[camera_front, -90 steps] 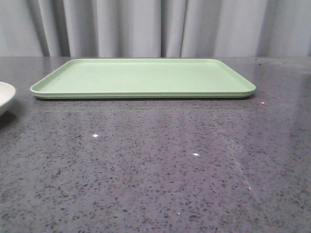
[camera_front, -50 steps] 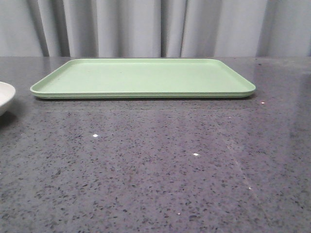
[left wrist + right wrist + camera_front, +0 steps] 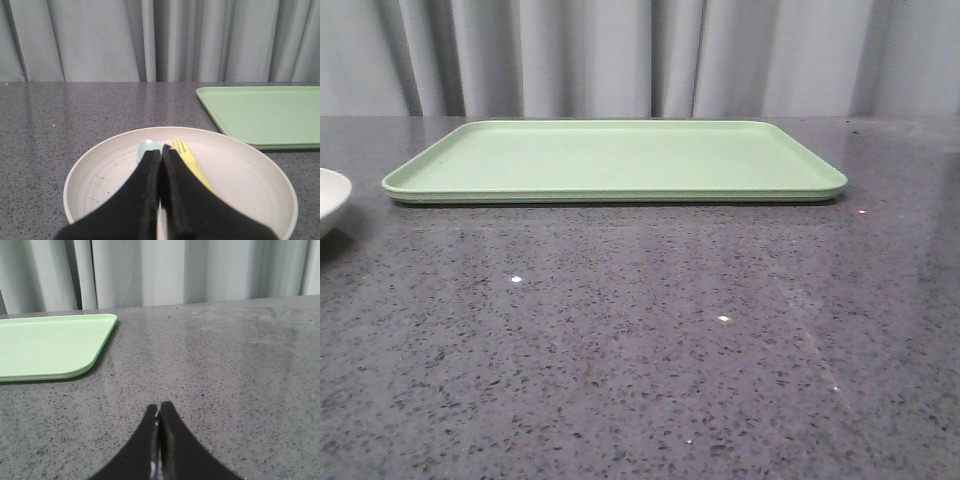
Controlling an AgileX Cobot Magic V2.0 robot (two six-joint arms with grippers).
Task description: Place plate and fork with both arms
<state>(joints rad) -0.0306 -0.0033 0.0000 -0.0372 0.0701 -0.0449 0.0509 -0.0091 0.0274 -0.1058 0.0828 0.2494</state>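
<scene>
A: Where are the task's things?

B: Left of the flat light green plastic tray (image 3: pixel 615 160), the shallow off-white round plate (image 3: pixel 240 175) holds the small yellow plastic fork (image 3: pixel 187 156) beside a pale blue utensil (image 3: pixel 145 148).

A: And the fingers?

B: Left gripper (image 3: pixel 161 152) and right gripper (image 3: pixel 159 407) are both pressed closed, holding nothing.

A: Risk?

B: Grabbing the blue utensil instead; they lie close together.

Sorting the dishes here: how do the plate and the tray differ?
The plate is round and off-white; the tray is rectangular, light green and much larger. The plate holds a yellow fork and a pale blue utensil; nothing lies on the tray. Both have raised rims and rest on the table.
</scene>
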